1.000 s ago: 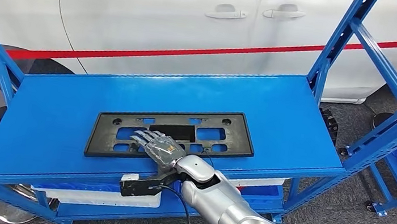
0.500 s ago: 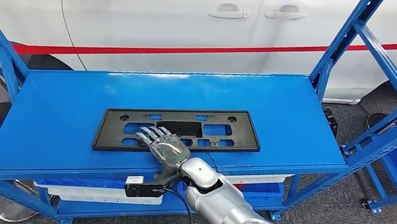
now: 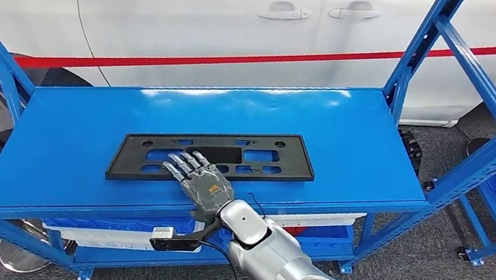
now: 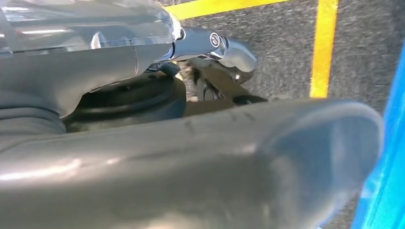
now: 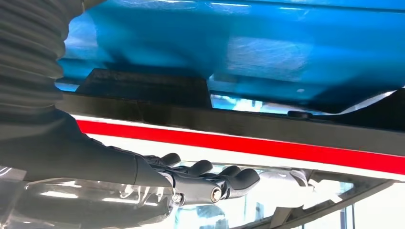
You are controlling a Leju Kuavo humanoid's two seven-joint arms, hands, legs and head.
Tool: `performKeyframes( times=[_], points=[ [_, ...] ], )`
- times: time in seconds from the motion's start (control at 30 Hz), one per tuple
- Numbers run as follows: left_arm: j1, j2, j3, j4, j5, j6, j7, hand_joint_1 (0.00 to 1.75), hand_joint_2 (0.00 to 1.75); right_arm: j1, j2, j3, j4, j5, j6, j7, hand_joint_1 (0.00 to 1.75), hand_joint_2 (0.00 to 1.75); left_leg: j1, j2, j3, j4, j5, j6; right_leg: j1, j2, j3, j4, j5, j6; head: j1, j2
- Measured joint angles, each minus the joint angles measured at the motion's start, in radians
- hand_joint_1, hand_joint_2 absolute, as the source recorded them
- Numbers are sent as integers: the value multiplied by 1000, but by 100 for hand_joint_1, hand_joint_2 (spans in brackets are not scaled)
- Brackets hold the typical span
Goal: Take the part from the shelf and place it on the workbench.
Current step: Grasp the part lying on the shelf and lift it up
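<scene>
Fingers (image 3: 181, 163) of the right hand (image 3: 202, 186) hover extended and slightly spread, flat over the near edge of the black part (image 3: 213, 156), gripping nothing. That part lies flat on the blue shelf (image 3: 359, 139), toward its front edge, roughly midway from side to side.

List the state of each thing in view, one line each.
black part: lying flat on the blue shelf, not lifted.
right robot hand: fingers spread, hovering over the part's near edge; no grip visible.
left robot hand: close to the camera and blurred; open.
white car: doors closed, parked behind the shelf.
</scene>
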Motion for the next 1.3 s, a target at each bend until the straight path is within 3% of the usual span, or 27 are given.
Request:
performKeyframes(
  times=[0.07, 0.1, 0.23, 0.3, 0.37, 0.4, 0.43, 0.47, 0.53, 0.6, 0.73, 0.8, 0.87, 0.93, 0.97, 1.03, 1.1, 1.23, 1.3],
  points=[
    [0, -1, 0, 0, -2, 0, 4, 0, 0, -2, 0, 1, 0, 0, -1, 0, 0, 175, -2, 0, 68, -131, 43, 9, 3, 4, -1, 3, 1, 7, 0, 0],
    [0, -2, 0, 0, -3, 0, 5, 0, 0, -2, 0, 1, 0, 1, 0, 0, 0, 175, -4, 1, 84, -165, 50, 16, 5, 7, -2, 3, 2, 12, 1, 0],
    [-1, -5, 0, 0, -6, 0, 8, 0, 0, -6, -4, 3, 2, 1, 1, 1, 0, 175, -4, 6, 90, -185, 59, 45, 4, 13, -8, 9, 1, 37, 2, 0],
    [-1, -7, 0, 0, -7, 0, 8, 0, 0, -9, -8, 4, 2, 2, 2, 1, 0, 175, 0, 10, 91, -192, 69, 57, 3, 12, -42, 82, -47, 44, 3, 0],
    [-1, -8, 0, 0, -8, 0, 8, 0, 0, -10, -11, 5, 3, 1, 3, 1, 0, 175, -1, 13, 84, -192, 73, 61, 2, 12, -105, 212, -114, 48, 4, 0],
    [-1, -8, 0, 0, -8, 0, 7, 0, 0, -10, -13, 5, 4, 1, 4, 1, 0, 175, -1, 13, 82, -192, 74, 61, 1, 12, -129, 263, -132, 49, 4, 0],
    [-1, -8, 0, 0, -9, 0, 7, 0, 0, -11, -15, 5, 5, 0, 5, 0, 0, 175, -1, 13, 80, -191, 75, 60, -2, 11, -135, 279, -129, 51, 4, 0],
    [-1, -8, 0, 0, -9, 0, 6, 0, 0, -12, -16, 5, 6, -1, 7, -2, 0, 175, -1, 12, 80, -189, 75, 59, -5, 10, -121, 257, -109, 52, 4, 0],
    [-2, -9, 0, 0, -9, 0, 6, 0, 0, -18, -16, 5, 7, -5, 12, -11, 0, 175, -1, 9, 78, -182, 73, 52, -10, 8, -48, 125, -49, 51, 4, 0],
    [-2, -9, 0, 0, -8, 0, 5, 0, 0, -26, -15, 5, 7, -16, 22, -24, 0, 175, -5, 3, 74, -173, 70, 40, -10, 8, 3, 26, -19, 44, 4, 0],
    [-3, -9, 0, 0, -7, 1, 5, 0, 0, -40, -14, -2, 2, -70, 72, -73, 0, 175, -3, 0, 71, -171, 66, 14, -7, 9, 6, 11, -14, 18, 3, 0],
    [-3, -8, 0, 0, -8, 2, 4, 0, 0, -45, -12, -11, -7, -100, 94, -99, 0, 87, -2, -1, 44, -110, 27, 5, -11, 9, 9, 5, -10, 6, 2, 0],
    [-4, -8, 0, 0, -9, 2, 4, 0, 0, -44, -12, -19, -14, -124, 107, -121, 0, 0, -2, -1, -17, 23, -37, 0, -9, 8, 9, 5, -10, 1, 1, 0],
    [-3, -6, 0, 0, -9, 2, 3, 0, 0, -37, -14, -27, -20, -141, 111, -139, 0, 0, -2, -1, -60, 110, -59, -1, -5, 9, 9, 6, -12, -1, 1, 0],
    [-3, -6, 0, 0, -10, 2, 3, 0, 0, -33, -15, -30, -24, -150, 113, -147, 0, 0, -2, -1, -55, 97, -40, 1, -4, 10, 11, 6, -13, -1, 1, 0],
    [-1, -5, 0, 0, -10, 2, 2, 0, 0, -26, -17, -37, -35, -168, 122, -162, 0, 0, -2, -1, 1, -29, 31, 6, -4, 14, 15, 6, -16, 3, 1, 0],
    [-2, -5, 0, 0, -10, 2, 2, 0, 0, -22, -17, -46, -49, -189, 134, -178, 0, 0, -6, -1, 56, -145, 71, 15, 0, 16, 16, 7, -19, 10, 2, 0],
    [-1, -7, 2, 0, -8, 2, -2, 0, 0, -2, -21, -69, -83, -261, 173, -225, 0, 0, -8, -4, 69, -178, 73, 37, 2, 16, 15, 7, -23, 32, 3, 0],
    [-2, -8, 5, 0, -7, 2, -3, 0, 0, 5, -23, -81, -108, -291, 188, -240, 0, 0, -4, -2, 74, -186, 76, 50, 1, 15, -7, 55, -53, 41, 3, 0]
  ],
)
